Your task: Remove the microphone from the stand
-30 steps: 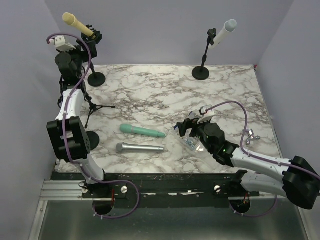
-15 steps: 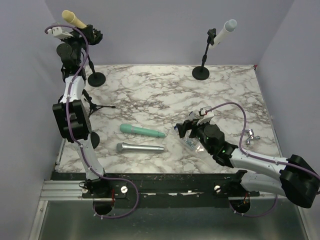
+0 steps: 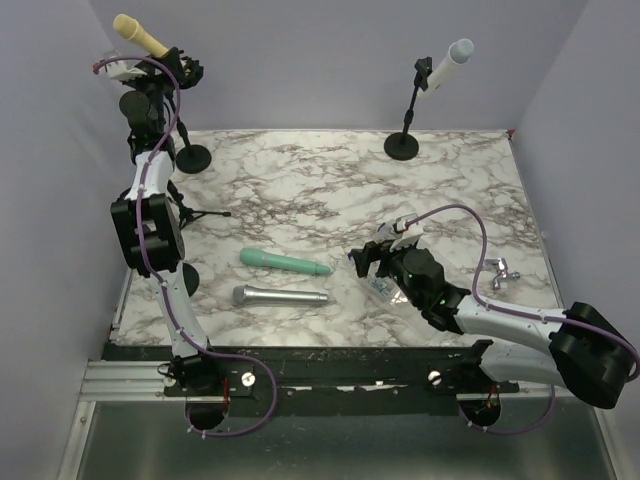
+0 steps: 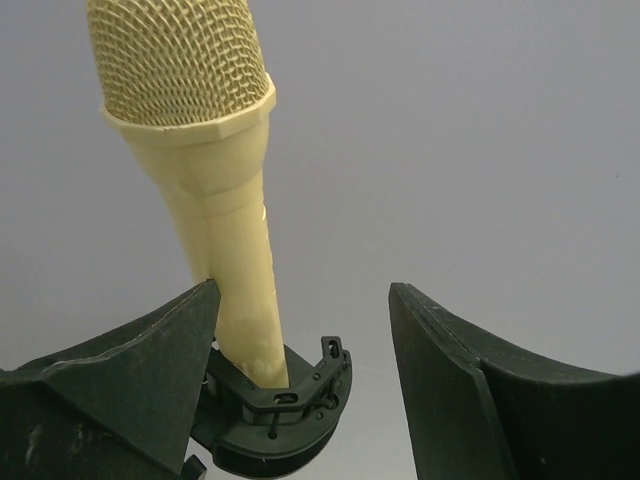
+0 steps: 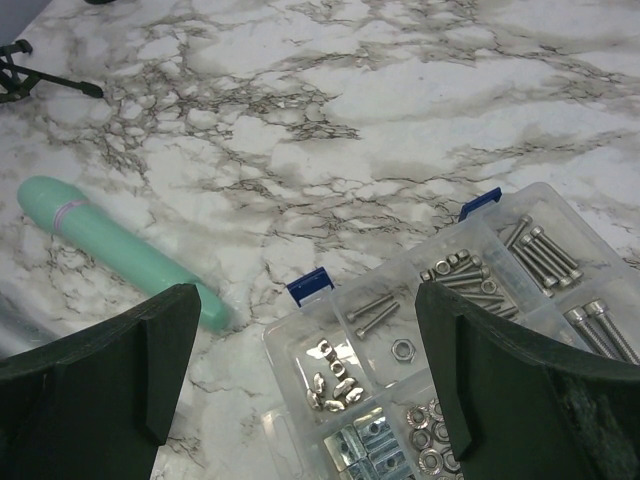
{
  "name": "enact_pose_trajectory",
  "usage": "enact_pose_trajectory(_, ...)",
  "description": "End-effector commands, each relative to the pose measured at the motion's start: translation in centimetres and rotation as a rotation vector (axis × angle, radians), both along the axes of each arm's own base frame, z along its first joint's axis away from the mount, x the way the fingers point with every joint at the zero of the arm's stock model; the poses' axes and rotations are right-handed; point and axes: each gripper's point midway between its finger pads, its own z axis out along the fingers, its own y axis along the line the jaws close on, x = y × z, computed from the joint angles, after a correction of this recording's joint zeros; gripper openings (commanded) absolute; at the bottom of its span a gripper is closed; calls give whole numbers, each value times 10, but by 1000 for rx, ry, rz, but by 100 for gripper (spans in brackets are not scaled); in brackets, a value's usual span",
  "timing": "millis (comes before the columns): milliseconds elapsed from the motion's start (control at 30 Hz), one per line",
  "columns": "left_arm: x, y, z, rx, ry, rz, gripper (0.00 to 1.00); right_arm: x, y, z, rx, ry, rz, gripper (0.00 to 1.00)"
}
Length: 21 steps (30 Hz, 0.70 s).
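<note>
At the back left corner of the top view, the left gripper (image 3: 176, 63) is raised high beside a cream-yellow microphone (image 3: 140, 36). The microphone sits tilted in the clip at the top of its stand (image 3: 192, 156), head pointing up and left. At the back right, a 2nd, pale grey microphone (image 3: 458, 52) rests in its own stand (image 3: 403, 143). 2 more microphones lie flat on the marble table (image 3: 330, 190): a mint-green one (image 3: 285, 263) and, just in front of it, a silver one (image 3: 280, 296). The right gripper (image 3: 372, 262) hovers low over a clear parts box (image 3: 385, 292) near the table's front right.

In the left wrist view, the yellow microphone (image 4: 225, 200) rises from the black clip (image 4: 285, 405), its mesh head at the top of the picture. The left gripper (image 4: 302, 300) is spread wide around it. The handle runs close against the 1st finger (image 4: 130, 380); whether they touch cannot be told. The 2nd finger (image 4: 450, 380) stands well apart from it. The jaws are not clamped on anything.

In the right wrist view, the right gripper (image 5: 305, 300) is spread fully apart and holds nothing. Below it are the clear box (image 5: 450, 340) of screws and nuts and the green microphone (image 5: 120, 250).
</note>
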Motion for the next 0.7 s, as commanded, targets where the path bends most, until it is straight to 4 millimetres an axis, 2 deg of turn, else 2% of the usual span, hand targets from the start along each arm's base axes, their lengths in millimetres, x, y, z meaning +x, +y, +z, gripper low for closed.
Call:
enact_pose_trajectory(0, 0, 15, 8, -13, -40, 88, 62, 3, 1, 7, 14, -26, 1, 98)
enact_pose_trajectory(67, 4, 19, 6, -31, -31, 108, 69, 4, -1, 7, 13, -29, -5, 98)
enact_pose_trajectory(133, 9, 26, 5, -66, -12, 132, 72, 4, 0, 7, 13, -30, -4, 98)
enact_pose_trajectory(200, 10, 34, 2, -115, -11, 167, 74, 4, 0, 7, 13, -29, -4, 98)
enact_pose_trajectory(400, 18, 37, 1, -93, -17, 203, 74, 7, 2, 5, 6, -26, -2, 98)
enact_pose_trajectory(467, 21, 37, 0, -98, -24, 200, 71, 7, 3, 3, 2, -23, -1, 98)
enact_pose_trajectory(667, 24, 28, 7, -58, -44, 171, 52, 9, 5, 2, -5, -19, 2, 98)
